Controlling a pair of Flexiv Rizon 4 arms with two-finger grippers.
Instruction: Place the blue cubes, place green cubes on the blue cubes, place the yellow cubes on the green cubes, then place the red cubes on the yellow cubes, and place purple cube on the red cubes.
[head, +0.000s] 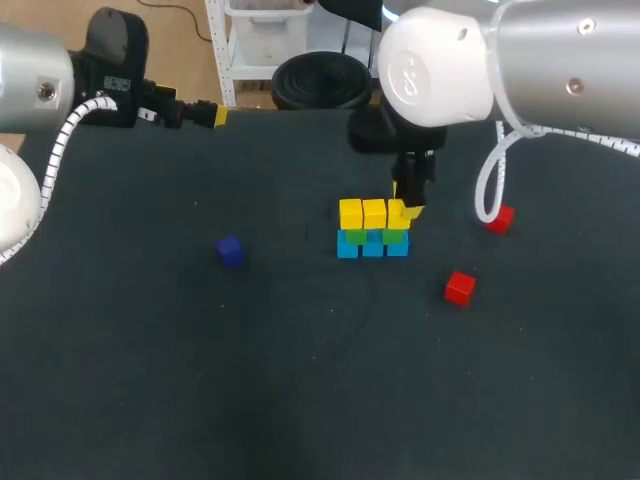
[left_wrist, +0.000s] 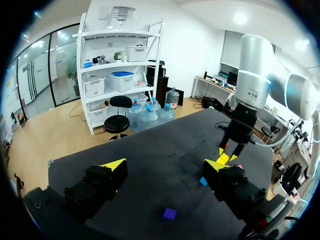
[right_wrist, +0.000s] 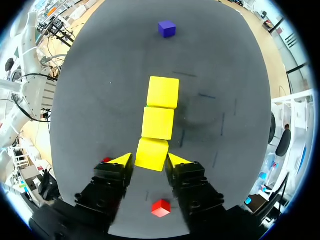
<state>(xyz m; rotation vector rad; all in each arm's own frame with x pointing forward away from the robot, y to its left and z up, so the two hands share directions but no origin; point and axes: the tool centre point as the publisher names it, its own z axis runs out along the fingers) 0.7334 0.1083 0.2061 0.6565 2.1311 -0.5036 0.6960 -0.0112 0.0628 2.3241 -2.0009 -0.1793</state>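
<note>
The dark worktop (head: 200, 380) carries everything. My right arm (head: 520, 60) comes in over its far side, and the right gripper (right_wrist: 150, 159) stands above a small wall of cubes, its jaws closing on the third yellow cube (right_wrist: 151, 154), which sits at the wall's right end. The left gripper (left_wrist: 166, 165) hangs at the far left edge, jaws released and holding nothing. The wall has three layers: blue cubes (head: 372, 246) on the worktop, green cubes (head: 357, 237) on them (only a thin strip shows), and two more yellow cubes (head: 363, 213) on top. Two red cubes (head: 460, 288) (head: 500, 219) lie apart to its right, and the purple cube (head: 230, 251) lies well to its left.
</note>
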